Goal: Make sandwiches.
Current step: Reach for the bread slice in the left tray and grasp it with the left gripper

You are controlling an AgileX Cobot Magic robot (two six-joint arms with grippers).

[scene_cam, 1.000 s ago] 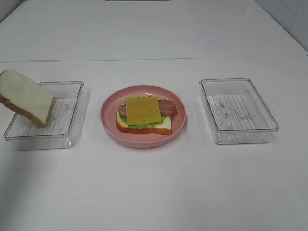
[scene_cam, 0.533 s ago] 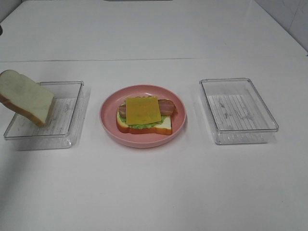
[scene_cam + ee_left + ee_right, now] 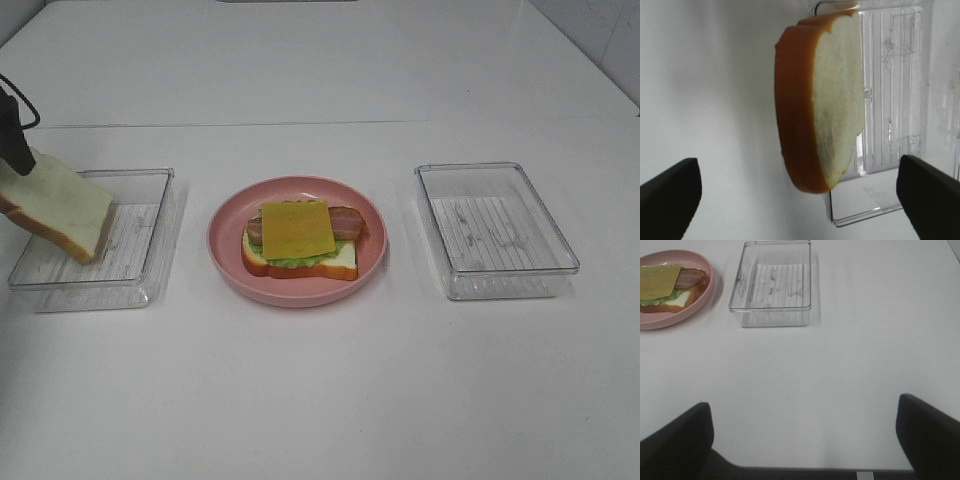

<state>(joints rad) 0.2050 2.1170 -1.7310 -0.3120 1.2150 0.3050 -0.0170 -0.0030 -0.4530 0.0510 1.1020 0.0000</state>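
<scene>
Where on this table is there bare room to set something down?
Bare patches: the table's whole near strip in front of the pink plate, the gap between plate and right clear tray, and the far half. Crowded: the left tray, where a bread slice leans.

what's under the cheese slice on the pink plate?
Under the cheese slice: a bacon strip poking out at its ends, lettuce at the front edge, then a bread slice on the pink plate. The layers' middles are covered.
</scene>
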